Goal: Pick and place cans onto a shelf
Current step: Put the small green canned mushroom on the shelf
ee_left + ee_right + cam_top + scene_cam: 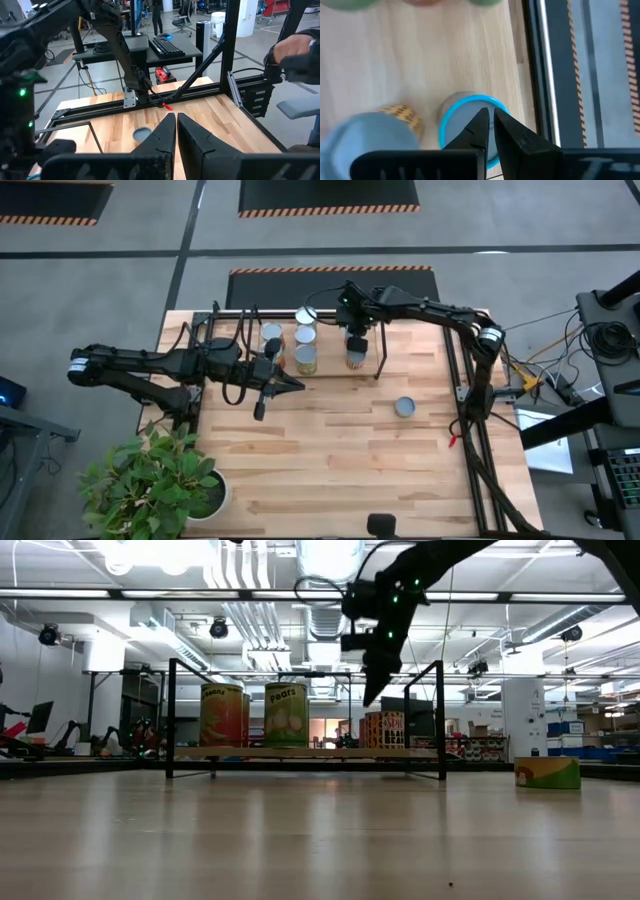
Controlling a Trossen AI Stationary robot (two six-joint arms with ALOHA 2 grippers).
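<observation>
The shelf point(330, 358) stands at the table's far middle; in the low view its board point(310, 752) carries several cans, among them an orange one point(222, 715) and a green one point(286, 715). My right gripper point(355, 332) hangs shut, fingers down, just above a blue-rimmed can point(465, 122) at the shelf's right part point(385, 730). One can point(404, 407) stands loose on the table to the right of the shelf. My left gripper point(292, 385) is shut and empty, level, in front of the shelf.
A plant in a white pot point(205, 495) stands at the table's near left corner. A black frame post point(470, 380) runs along the right edge. Bare wood lies across the near half of the table point(350, 470).
</observation>
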